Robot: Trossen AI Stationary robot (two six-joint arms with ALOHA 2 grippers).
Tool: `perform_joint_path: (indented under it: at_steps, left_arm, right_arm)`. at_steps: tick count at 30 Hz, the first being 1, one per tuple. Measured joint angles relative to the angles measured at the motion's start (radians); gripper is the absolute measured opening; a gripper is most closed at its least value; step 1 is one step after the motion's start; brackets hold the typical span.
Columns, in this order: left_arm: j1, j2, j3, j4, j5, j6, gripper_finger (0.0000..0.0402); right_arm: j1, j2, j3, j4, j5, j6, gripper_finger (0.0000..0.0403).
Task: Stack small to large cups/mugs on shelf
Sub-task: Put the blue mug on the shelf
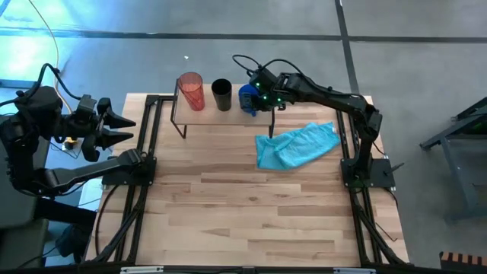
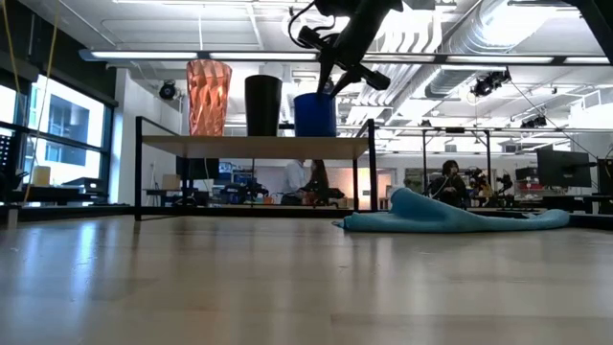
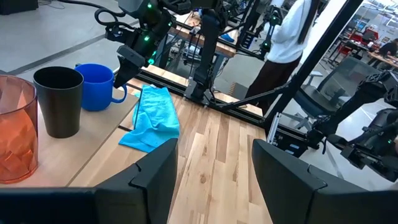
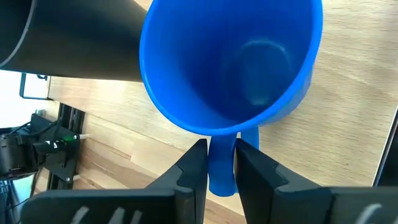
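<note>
The blue handled plastic mug [image 4: 230,68] stands at the right end of the light wooden shelf [image 2: 251,146], beside the black cup [image 1: 221,94] and orange-red translucent tumbler [image 1: 191,90]. The right gripper [image 4: 221,163] has its fingers around the mug's handle, slightly apart. The left gripper [image 3: 213,163] gapes off the desk's left edge.

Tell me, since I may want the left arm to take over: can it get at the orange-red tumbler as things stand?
Probably yes. The left gripper waits open at the table's left edge, and the orange-red tumbler stands at the shelf's left end, its near side unblocked. The right gripper is busy at the blue mug, far end.
</note>
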State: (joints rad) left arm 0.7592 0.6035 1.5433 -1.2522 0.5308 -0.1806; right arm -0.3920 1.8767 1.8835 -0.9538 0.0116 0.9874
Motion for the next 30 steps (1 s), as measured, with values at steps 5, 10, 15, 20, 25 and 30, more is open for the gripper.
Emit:
perform_joint_path:
  at_steps: [5,10,15,20,25,30]
  left_arm:
    - [0.0,0.0,0.0,0.0,0.0,0.0,0.0193]
    - [0.0,0.0,0.0,0.0,0.0,0.0,0.0193]
    - [0.0,0.0,0.0,0.0,0.0,0.0,0.0193]
    - [0.0,0.0,0.0,0.0,0.0,0.0,0.0193]
    - [0.0,0.0,0.0,0.0,0.0,0.0,0.0193]
    - [0.0,0.0,0.0,0.0,0.0,0.0,0.0193]
  right_arm:
    - [0.0,0.0,0.0,0.001,0.001,0.0,0.0067]
    - [0.0,0.0,-0.001,0.014,0.006,-0.002,0.0067]
    - [0.0,0.0,-0.001,0.023,0.005,-0.007,0.0067]
    - [0.0,0.0,-0.001,0.023,0.005,-0.008,0.0067]
    - [0.0,0.0,-0.001,0.018,0.01,-0.001,0.0067]
    - [0.0,0.0,-0.001,0.013,0.016,0.008,0.0067]
